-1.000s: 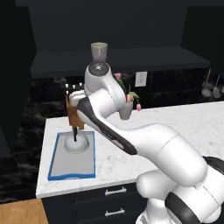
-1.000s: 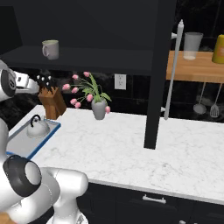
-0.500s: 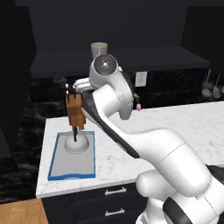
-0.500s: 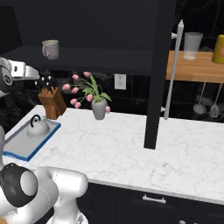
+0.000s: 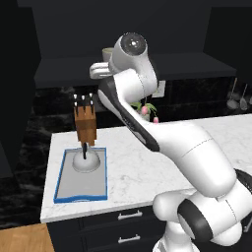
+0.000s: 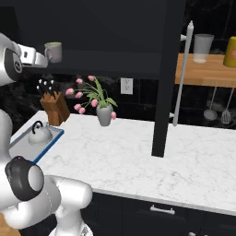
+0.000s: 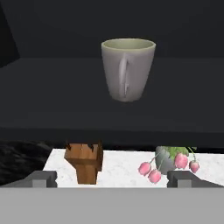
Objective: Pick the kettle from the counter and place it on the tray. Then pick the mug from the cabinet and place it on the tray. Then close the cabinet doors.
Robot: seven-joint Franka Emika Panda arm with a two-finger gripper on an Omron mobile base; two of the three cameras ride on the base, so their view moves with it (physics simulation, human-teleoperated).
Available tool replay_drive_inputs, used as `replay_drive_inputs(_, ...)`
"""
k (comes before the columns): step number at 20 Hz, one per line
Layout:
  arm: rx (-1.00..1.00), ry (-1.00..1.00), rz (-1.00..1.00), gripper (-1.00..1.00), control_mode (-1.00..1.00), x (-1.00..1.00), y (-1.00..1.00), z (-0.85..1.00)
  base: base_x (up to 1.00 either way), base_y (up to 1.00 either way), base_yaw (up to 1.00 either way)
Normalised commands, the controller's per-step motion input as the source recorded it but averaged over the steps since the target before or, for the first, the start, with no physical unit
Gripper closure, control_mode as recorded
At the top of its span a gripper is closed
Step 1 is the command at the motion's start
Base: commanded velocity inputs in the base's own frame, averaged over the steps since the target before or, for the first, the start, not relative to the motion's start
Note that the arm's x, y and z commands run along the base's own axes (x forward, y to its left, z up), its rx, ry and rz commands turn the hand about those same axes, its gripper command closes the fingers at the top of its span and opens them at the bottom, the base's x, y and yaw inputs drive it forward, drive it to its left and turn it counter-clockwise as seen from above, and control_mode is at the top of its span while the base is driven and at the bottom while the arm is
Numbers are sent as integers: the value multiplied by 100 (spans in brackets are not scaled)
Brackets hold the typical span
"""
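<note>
**Hand raised to shelf height, facing the mug**

Nearest first: the gripper (image 7: 112, 178) has its two dark finger tips set far apart at the bottom of the hand view, with nothing between them and nothing touched; the jaws are spread as wide as they go. Over the last second the arm has risen a little to the level of the cabinet shelf, and the hand now looks straight along the shelf.

Below and behind the gripper, on the counter (image 5: 147, 162), sits the tray (image 5: 63, 172) with the kettle (image 5: 88, 160) resting inside it, handle upright. That suggests the first part of the job is finished and the lift marks the start of the mug step.

Below the gripper's line of sight, further out, are the wooden knife block (image 7: 85, 162) and the vase of pink tulips (image 7: 165, 162), both on the counter and neither in the approach path.

Straight ahead and well apart from the finger tips stands the mug (image 7: 127, 69), upright on the dark shelf of the cabinet (image 7: 52, 109), its handle turned toward the hand. The gripper is roughly centred on it but sits a little low.

Farthest, to the right, one open cabinet door (image 6: 168, 78) hangs with its bar handle (image 6: 182, 73) showing.
</note>
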Motion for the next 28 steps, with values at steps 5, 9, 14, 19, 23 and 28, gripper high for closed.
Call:
replay_drive_inputs(5, 6, -5, 0, -100, -100, 59, -7, 12, 0, 0, 0)
replay_drive_inputs(9, 1, -13, 0, -100, -100, 58, 0, 0, 0, 0, 0)
replay_drive_inputs(14, 0, -1, 0, -100, -100, 44, 0, 3, 0, 0, 0)
replay_drive_inputs(19, 0, 0, 0, -100, -100, 33, 0, 0, 0, 0, 0)
replay_drive_inputs(23, 0, 0, 0, -100, -100, 29, 0, 0, 0, 0, 0)
replay_drive_inputs(28, 0, 0, -1, -100, -100, 12, 0, 0, 0, 0, 0)
